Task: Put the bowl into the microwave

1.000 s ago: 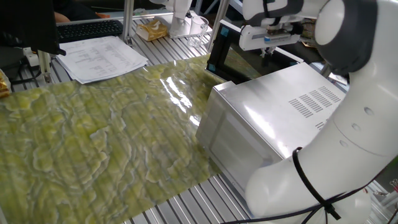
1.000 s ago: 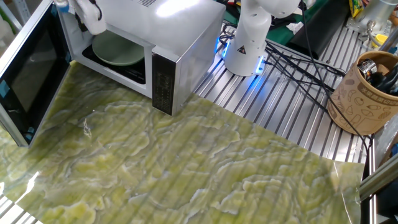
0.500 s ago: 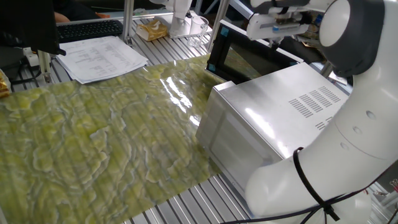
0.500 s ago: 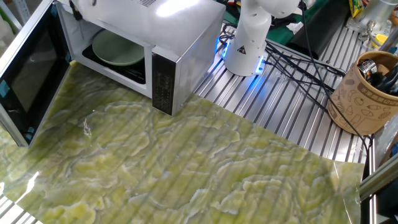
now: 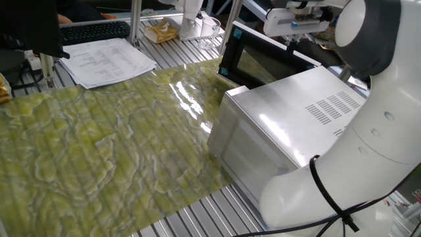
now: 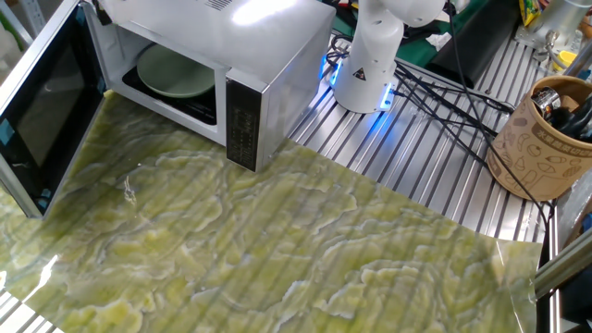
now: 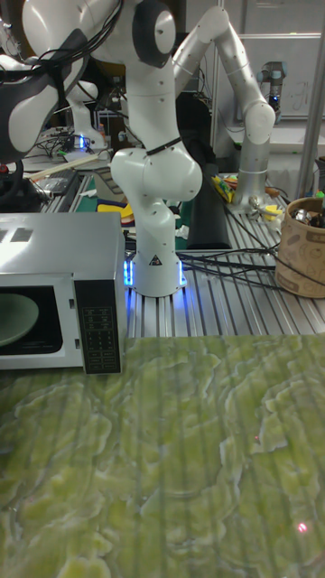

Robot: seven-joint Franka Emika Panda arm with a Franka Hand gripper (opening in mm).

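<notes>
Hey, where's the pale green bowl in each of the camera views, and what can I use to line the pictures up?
One fixed view: the bowl is not visible; the microwave shows its side and top.
The other fixed view: the bowl lies inside the open microwave, upper left.
Tall fixed view: the bowl shows in the microwave's opening, at the left edge.
Shared landmark: the silver microwave.

Robotics lab, second robot arm (image 7: 236, 81), cables (image 6: 442, 92), slatted metal bench (image 6: 435, 176)

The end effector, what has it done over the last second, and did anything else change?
The end effector rose up and away from the microwave's opening, carrying nothing. The bowl stayed inside the microwave, and its door stayed open.
</notes>
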